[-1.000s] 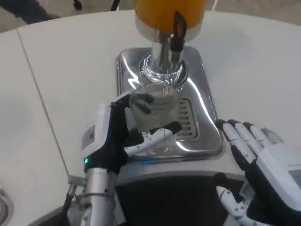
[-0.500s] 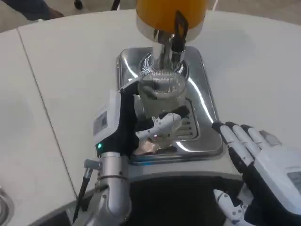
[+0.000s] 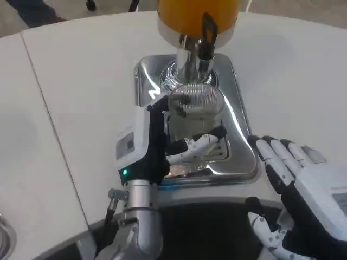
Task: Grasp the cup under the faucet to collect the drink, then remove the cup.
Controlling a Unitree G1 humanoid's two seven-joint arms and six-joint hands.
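Observation:
A clear plastic cup (image 3: 194, 111) is held upright above the chrome drip tray (image 3: 238, 130), its mouth just below the black faucet lever (image 3: 206, 32) of the orange drink dispenser (image 3: 196, 15). My left hand (image 3: 162, 143) holds the cup from the left, fingers wrapped round its lower half. My right hand (image 3: 306, 187) hovers above the table to the right of the tray, fingers spread and holding nothing. Through the cup wall I cannot tell whether liquid is inside.
The chrome column (image 3: 190, 67) of the dispenser rises behind the cup. White table (image 3: 76, 81) stretches to the left and right of the tray, with a seam line running down the left side. My dark torso fills the bottom edge.
My left hand has carried the cup forward and to the right above the tray, bringing it under the faucet. The right hand has barely shifted.

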